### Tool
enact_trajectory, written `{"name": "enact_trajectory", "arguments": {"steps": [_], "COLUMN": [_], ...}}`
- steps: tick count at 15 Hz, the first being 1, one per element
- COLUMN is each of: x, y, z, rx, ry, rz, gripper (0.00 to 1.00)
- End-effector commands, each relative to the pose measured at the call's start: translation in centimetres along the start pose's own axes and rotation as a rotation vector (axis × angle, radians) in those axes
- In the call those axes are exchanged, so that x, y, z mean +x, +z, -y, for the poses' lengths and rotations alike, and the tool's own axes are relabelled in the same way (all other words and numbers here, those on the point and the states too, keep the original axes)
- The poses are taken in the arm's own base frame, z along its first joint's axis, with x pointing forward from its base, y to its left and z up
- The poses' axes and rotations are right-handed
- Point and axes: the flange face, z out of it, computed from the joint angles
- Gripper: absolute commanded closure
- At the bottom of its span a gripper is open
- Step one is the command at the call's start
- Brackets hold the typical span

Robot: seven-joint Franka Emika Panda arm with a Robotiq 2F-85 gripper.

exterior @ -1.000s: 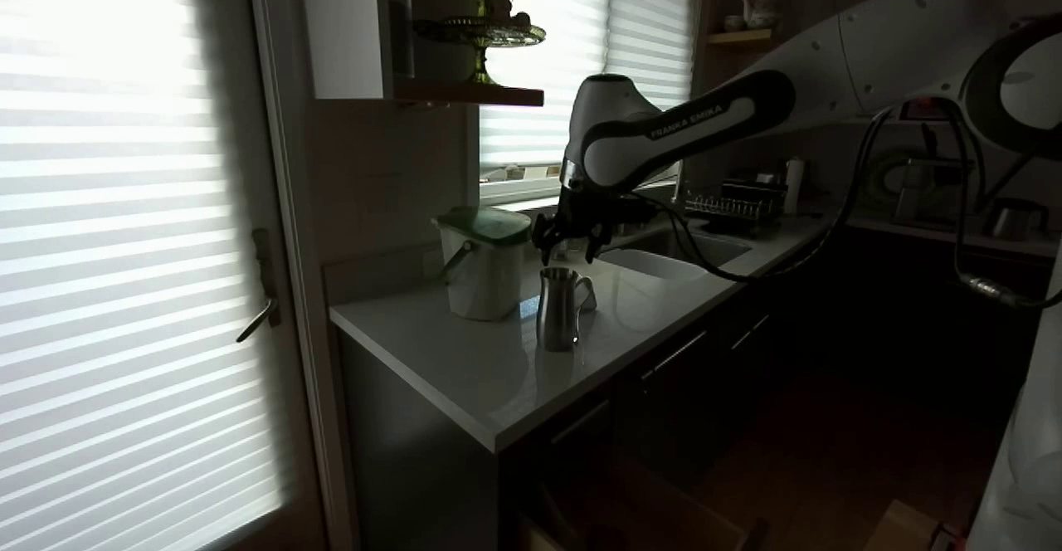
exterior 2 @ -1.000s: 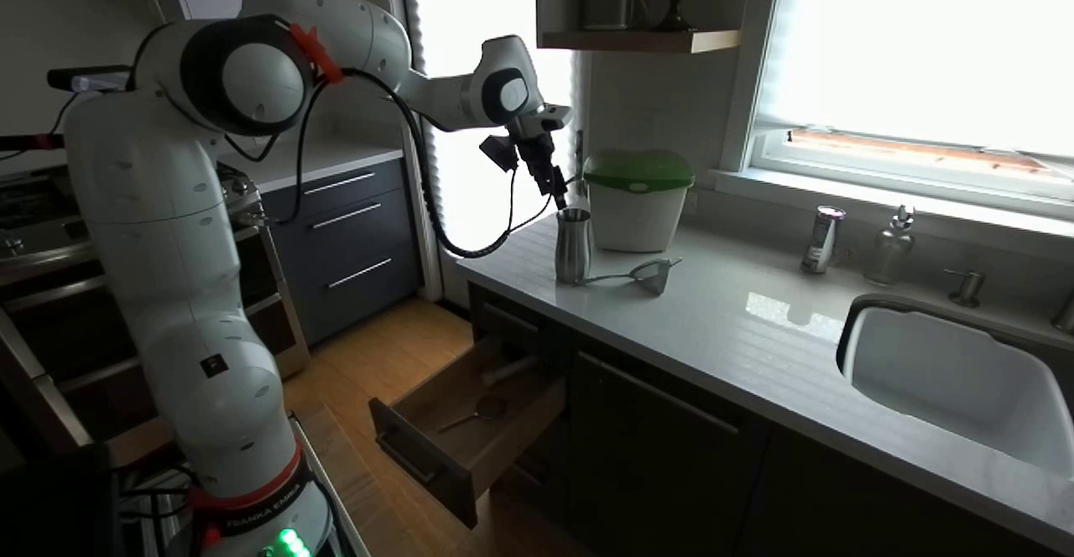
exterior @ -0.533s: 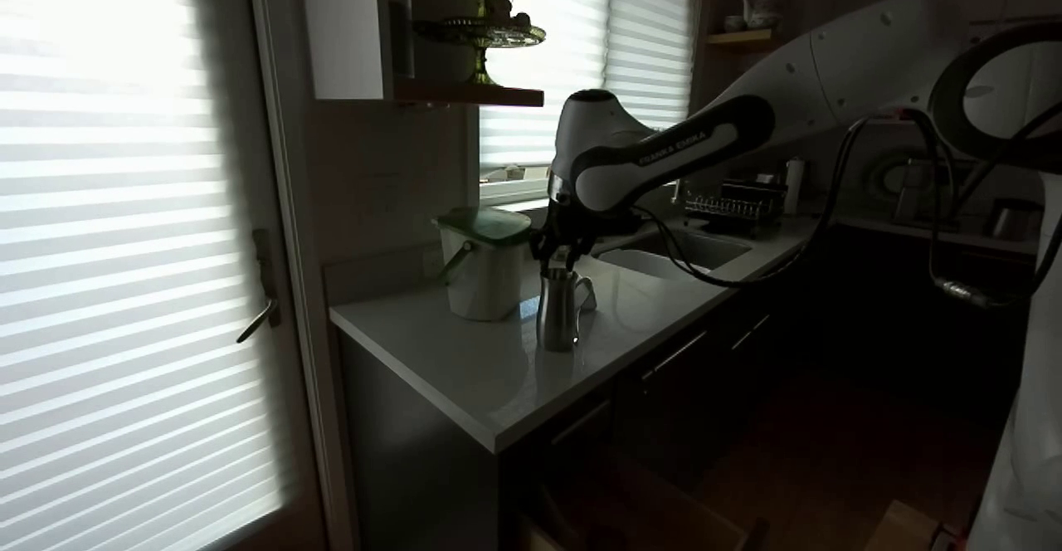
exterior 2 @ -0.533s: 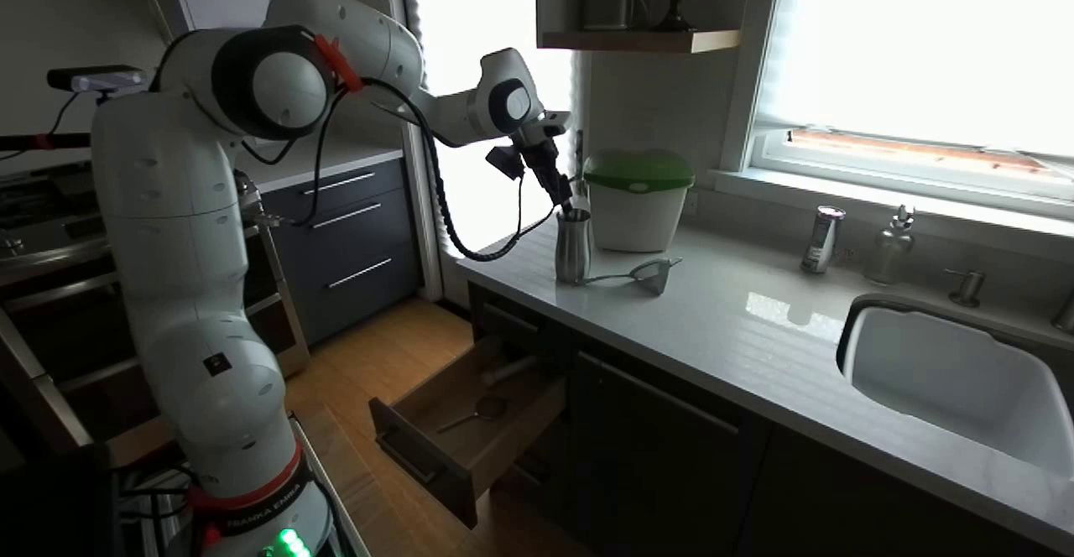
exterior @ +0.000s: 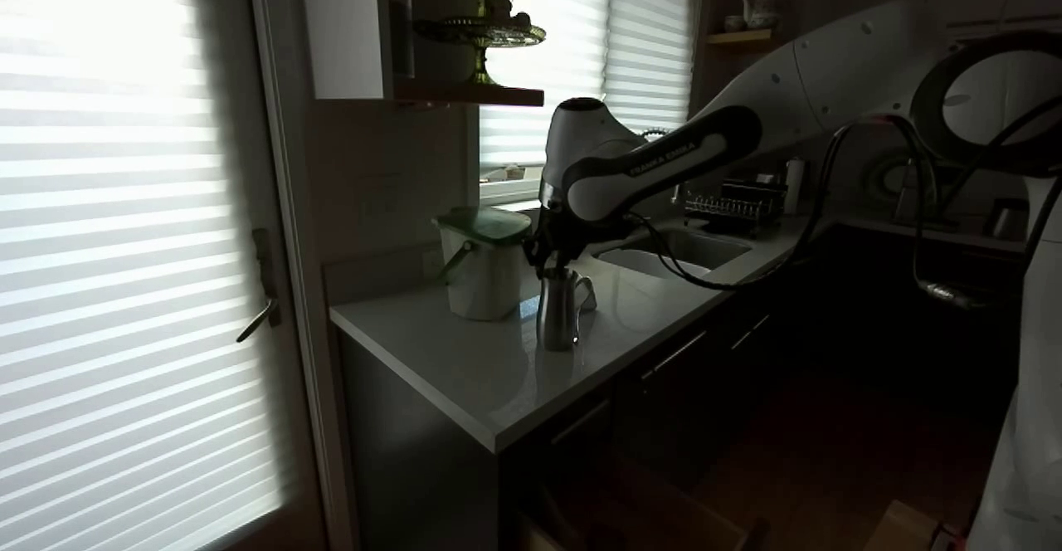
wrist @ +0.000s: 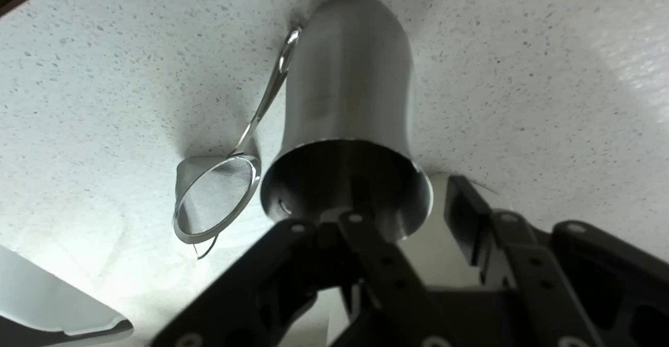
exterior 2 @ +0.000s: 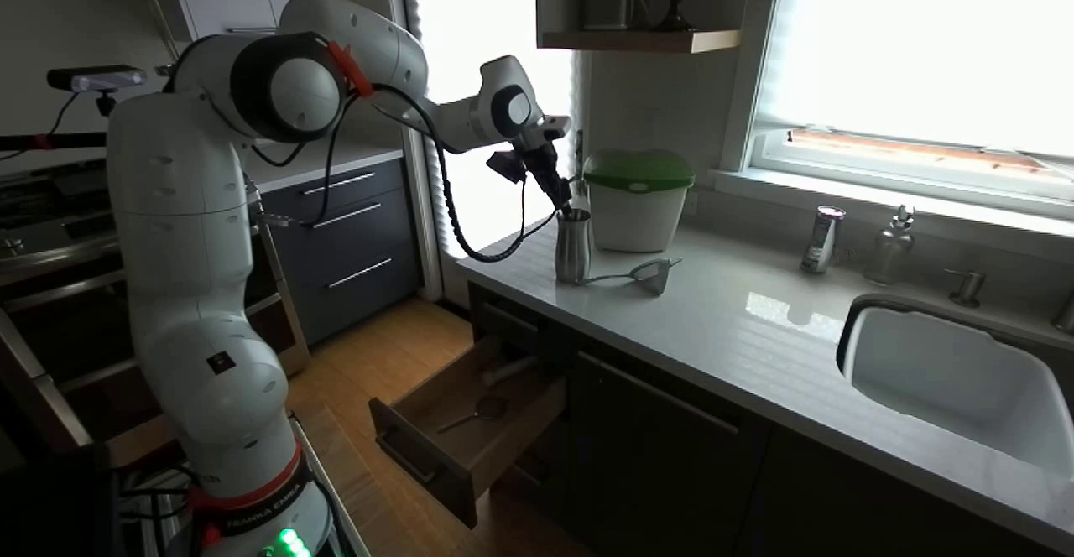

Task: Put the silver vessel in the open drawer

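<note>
1. at far left in an exterior view, the white robot arm (exterior 2: 189, 230) rose and bent over to the right.
2. right of the arm's base, the open drawer (exterior 2: 453, 486) jutted from the cabinets (exterior 2: 663, 456); a long-handled utensil (exterior 2: 489, 408) with a round head lay in it.
3. the gripper (wrist: 411, 195) slanted down over the counter (exterior 2: 722, 314), closing: in the wrist view its fingers (wrist: 465, 211) stood apart astride the rim of the silver vessel (exterior 2: 574, 251), one outside, one at the mouth; how deep that one reached, i could not tell.
4. that vessel stood upright on the counter, near the front edge.
5. behind it and a little right stood a white bin (exterior 2: 635, 220) with a green lid.
6. a strainer (exterior 2: 654, 276) lay just right of the vessel, its handle running toward the vessel's base.
7. further right, a can (exterior 2: 822, 240) and a glass bottle (exterior 2: 889, 251) stood below the window (exterior 2: 914, 70).
8. at far right sat the sink (exterior 2: 940, 372).
</note>
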Motion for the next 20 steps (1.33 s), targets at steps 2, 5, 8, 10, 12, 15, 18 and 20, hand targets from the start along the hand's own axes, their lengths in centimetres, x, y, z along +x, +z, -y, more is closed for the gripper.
{"name": "enact_trajectory", "arguments": {"steps": [2, 5, 8, 10, 12, 15, 18, 20], "x": [0.1, 0.0, 0.0, 0.2, 0.5, 0.7, -0.1, -1.2], "y": [1.0, 1.2, 0.9, 0.1, -1.0, -2.3, -4.8, -7.0], "z": [0.4, 0.4, 0.5, 0.3, 0.2, 0.0, -0.5, -0.9], "rx": [-0.022, -0.025, -0.021, -0.023, -0.020, -0.024, 0.018, 0.107], "ry": [-0.014, -0.017, -0.015, -0.018, -0.018, -0.011, -0.067, -0.140], "rz": [-0.005, -0.002, 0.001, -0.008, -0.009, 0.002, 0.108, 0.189], "gripper": [0.63, 0.85, 1.00, 1.00, 1.00, 0.99, 0.99, 0.99]}}
